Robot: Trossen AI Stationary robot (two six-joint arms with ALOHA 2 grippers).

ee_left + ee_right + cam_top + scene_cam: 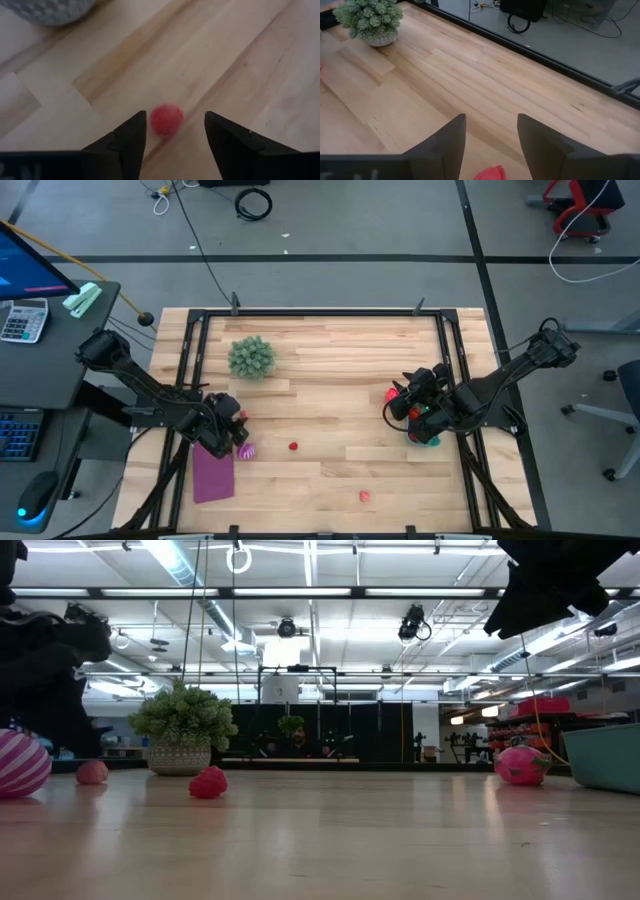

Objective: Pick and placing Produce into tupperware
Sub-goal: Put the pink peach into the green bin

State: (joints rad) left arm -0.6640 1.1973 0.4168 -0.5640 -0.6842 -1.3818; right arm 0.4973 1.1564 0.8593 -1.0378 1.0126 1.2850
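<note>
Nearest the low camera: striped magenta ball (20, 762) at the frame's edge, then a small pink piece (92, 772) and a red berry (208, 782) on the wooden surface (330, 840), potted green plant (183, 730) behind them. Farther across, a pink fruit (522, 764) just beside the teal tupperware (605, 756).

Left gripper (175, 131): jaws parted, holding nothing, 1 small red piece (166, 120) lying on the boards between the 2 fingertips, closer to one finger than the other. From above, the piece shows just at that gripper's fingertips, with the striped ball (247, 449) just beside it and the purple mat (213, 473) partly under the arm.

Right gripper (491, 134): jaws parted, closed on nothing, a red piece (490, 173) showing low between the fingers, whether touching them cannot be told. From above, this gripper (405, 402) sits beside a red fruit (393, 394), with the tupperware (430, 439) mostly hidden under the arm; some red contents visible.

Only the high view shows 2 loose pieces in the open middle: 1 red (293, 446), 1 pink (365, 496) nearer the front edge. Bare boards between the 2 grippers; black frame rail (330, 311) along the far edge, plant (251, 356) well ahead of the left jaws.
</note>
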